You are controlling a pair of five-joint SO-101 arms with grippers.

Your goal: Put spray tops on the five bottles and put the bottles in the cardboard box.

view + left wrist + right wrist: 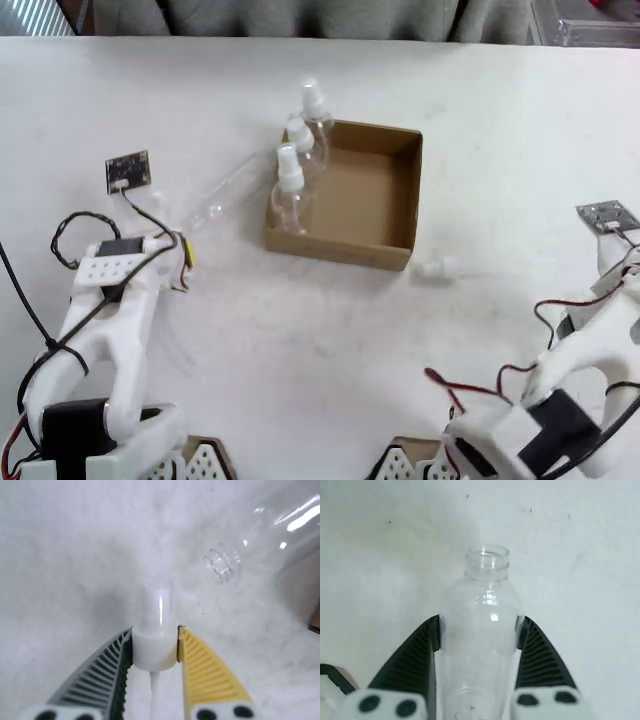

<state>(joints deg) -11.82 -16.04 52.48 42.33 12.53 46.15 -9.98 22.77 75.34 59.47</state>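
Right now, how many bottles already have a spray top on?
3, standing in a row at the left wall of the cardboard box in the high view: the far bottle, the middle bottle, the near bottle. None seems hidden.

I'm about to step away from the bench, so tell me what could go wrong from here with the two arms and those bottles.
1. The left gripper pinches the spray top by its collar alone, so it might twist out when pressed onto a neck.
2. The open bottle near it lies on its side and could roll if nudged.
3. The right gripper clamps a smooth uncapped bottle, which may slip.
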